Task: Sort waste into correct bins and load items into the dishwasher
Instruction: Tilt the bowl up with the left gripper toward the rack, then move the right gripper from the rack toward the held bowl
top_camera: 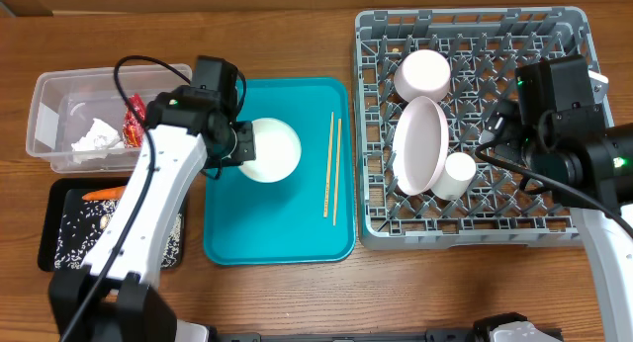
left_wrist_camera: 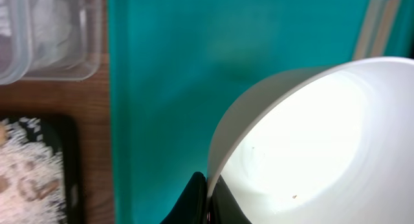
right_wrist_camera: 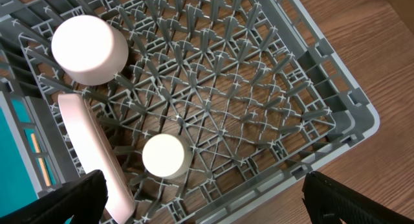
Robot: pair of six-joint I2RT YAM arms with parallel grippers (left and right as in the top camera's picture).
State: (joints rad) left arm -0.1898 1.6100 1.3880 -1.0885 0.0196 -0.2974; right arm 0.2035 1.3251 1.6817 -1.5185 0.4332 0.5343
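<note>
While the left hand (left_wrist_camera: 207, 199) is clamped on the rim of the round white ceramic bowl (top_camera: 271, 150), a finger on each side of the wall, the bowl sits over the large teal plastic serving tray (top_camera: 282, 233), toward its 10 o'clock corner. Whether it is clear of the tray floor I cannot tell.

The step in hand looks to be carrying this bowl to the square grey plastic dish rack (top_camera: 465, 223), which lies at 3 o'clock from it. A rim pinch is a thin hold, so I would lift straight up first and keep the bowl from swinging. It should then pass above the pair of thin light wooden chopsticks (top_camera: 331, 169) and the rack's near wall.

Free pegs lie at 3 o'clock of the round pale pink plate (top_camera: 419, 144) standing on edge. The right hand (right_wrist_camera: 210, 199), spread wide and empty, hovers there and should give way. Then tip the bowl mouth-down between pegs.
</note>
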